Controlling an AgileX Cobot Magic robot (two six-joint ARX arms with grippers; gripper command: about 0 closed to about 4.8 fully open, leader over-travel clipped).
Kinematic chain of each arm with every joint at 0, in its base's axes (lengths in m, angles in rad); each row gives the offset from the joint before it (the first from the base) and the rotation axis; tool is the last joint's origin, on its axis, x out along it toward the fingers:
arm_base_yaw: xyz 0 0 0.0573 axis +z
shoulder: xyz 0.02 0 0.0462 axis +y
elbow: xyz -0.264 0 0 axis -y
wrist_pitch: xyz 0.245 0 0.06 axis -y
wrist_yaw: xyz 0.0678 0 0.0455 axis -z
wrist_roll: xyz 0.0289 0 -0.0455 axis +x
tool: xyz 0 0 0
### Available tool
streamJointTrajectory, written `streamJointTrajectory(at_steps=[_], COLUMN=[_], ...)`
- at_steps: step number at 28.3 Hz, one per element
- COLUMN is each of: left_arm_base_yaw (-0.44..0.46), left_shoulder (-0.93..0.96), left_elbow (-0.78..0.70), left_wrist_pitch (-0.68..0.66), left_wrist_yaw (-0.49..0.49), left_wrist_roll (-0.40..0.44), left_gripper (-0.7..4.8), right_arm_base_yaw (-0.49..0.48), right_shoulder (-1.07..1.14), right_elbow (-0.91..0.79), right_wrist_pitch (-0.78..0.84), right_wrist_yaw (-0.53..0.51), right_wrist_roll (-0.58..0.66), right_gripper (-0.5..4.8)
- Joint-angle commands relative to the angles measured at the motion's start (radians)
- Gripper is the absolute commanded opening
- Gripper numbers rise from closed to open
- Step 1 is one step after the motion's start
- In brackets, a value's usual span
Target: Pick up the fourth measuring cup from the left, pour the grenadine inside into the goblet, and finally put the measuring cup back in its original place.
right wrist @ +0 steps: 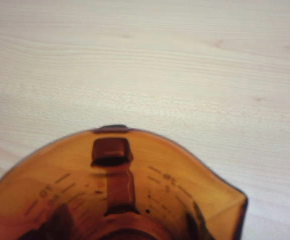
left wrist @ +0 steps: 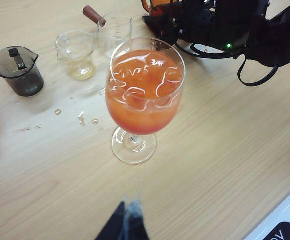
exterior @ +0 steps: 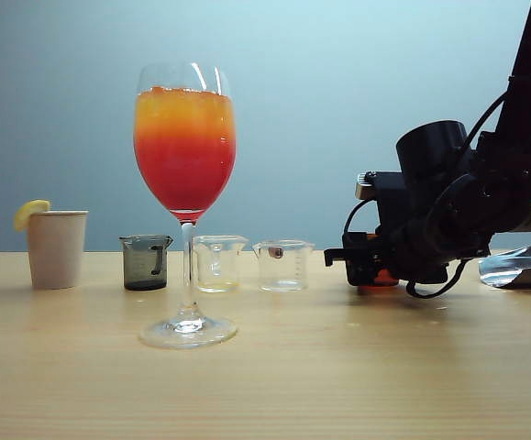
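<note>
Amber plastic fills the right wrist view: the fourth measuring cup (right wrist: 119, 195) sits between the right tool's fingers, its dark handle pointing toward the camera and its pour lip off to one side. From the exterior view you can see the right tool (exterior: 375, 266) low over the bench (exterior: 265, 385), with a sliver of orange showing beneath it, at the end of the row beyond the clear cup (exterior: 283, 266). Its fingers are visible around the cup in the exterior view, but you cannot tell for certain whether it grips the cup or has let go; I judge the cup is at or just above its original spot.

What the next move turns on: the cup is between the tool's fingers, upright, so any release and retreat should go straight up and away from the row.

The goblet (exterior: 185, 137) stands well apart from the right tool, in front of the row, already layered red below orange, so the grenadine (exterior: 184, 183) looks poured. The left tool (left wrist: 127, 220) hangs nearer the goblet, apparently narrow and empty. Small droplets (left wrist: 79, 117) lie on the wood near the goblet's foot.
</note>
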Motion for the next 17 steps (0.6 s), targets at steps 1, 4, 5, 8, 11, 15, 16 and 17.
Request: streamJointTrajectory(at_steps=[1, 4, 5, 8, 11, 15, 16, 17], left_arm_base_yaw=[0.001, 0.001, 0.001, 0.001, 0.001, 0.001, 0.001, 0.001], left_shoulder=[-0.002, -0.002, -0.002, -0.002, -0.002, -0.002, -0.002, -0.002], left_elbow=[0.005, 0.005, 0.005, 0.005, 0.005, 0.005, 0.005, 0.005], left_wrist_pitch=[0.01, 0.01, 0.01, 0.01, 0.01, 0.01, 0.01, 0.01], left_wrist_yaw=[-0.003, -0.003, -0.003, -0.003, -0.003, -0.003, -0.003, -0.003], left_wrist_roll=[0.001, 0.0, 0.0, 0.001, 0.0, 0.001, 0.0, 0.001], left_gripper=[-0.05, -0.05, -0.05, -0.05, -0.05, -0.05, -0.05, -0.05], right_arm_base_yaw=[0.0, 0.0, 0.0, 0.0, 0.0, 0.0, 0.0, 0.0], right_shoulder=[-0.004, -0.004, -0.004, -0.005, -0.005, -0.005, -0.005, -0.007], right_elbow=[0.0, 0.002, 0.002, 0.002, 0.002, 0.001, 0.0, 0.0], right_wrist_pitch=[-0.022, -0.02, -0.02, -0.021, -0.021, -0.03, -0.032, -0.037], right_wrist_yaw=[0.001, 0.001, 0.001, -0.003, -0.024, -0.024, -0.024, -0.024], right_wrist_roll=[0.004, 0.004, 0.004, 0.004, 0.004, 0.004, 0.004, 0.004], right_gripper=[1.03, 1.03, 1.04, 1.27, 4.73, 4.79, 4.79, 4.79])
